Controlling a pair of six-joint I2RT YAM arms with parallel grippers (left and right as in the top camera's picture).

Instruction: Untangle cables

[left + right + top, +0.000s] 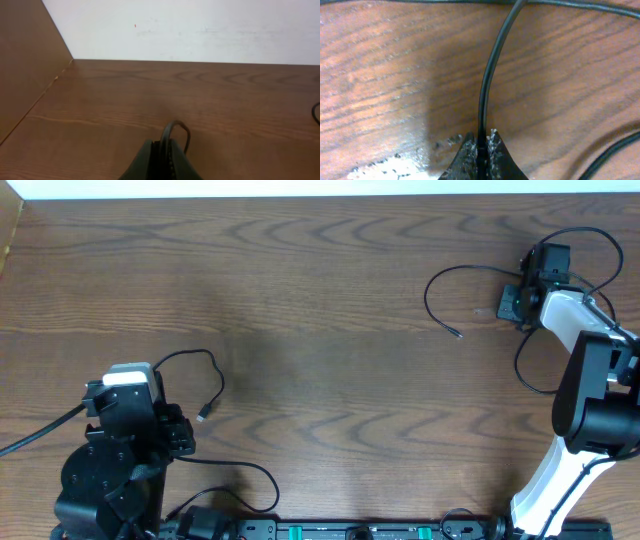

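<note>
Against white wall [200, 30], wooden table [125, 100], cables [482, 105]

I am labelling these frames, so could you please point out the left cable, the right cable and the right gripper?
left cable [203, 416]: overhead view, its plug tip.
right cable [483, 87]: right wrist view, cord above the fingertips.
right gripper [481, 139]: right wrist view, between its fingertips.

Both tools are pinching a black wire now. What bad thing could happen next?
1. The right tool pinches its thin cable only at the very fingertips, so a pull might let it slip out.
2. A second cord lies across the top of that view; pulling could drag it along.
3. The left tool is shut on a looped cable; a hard tug might kink it.
</note>
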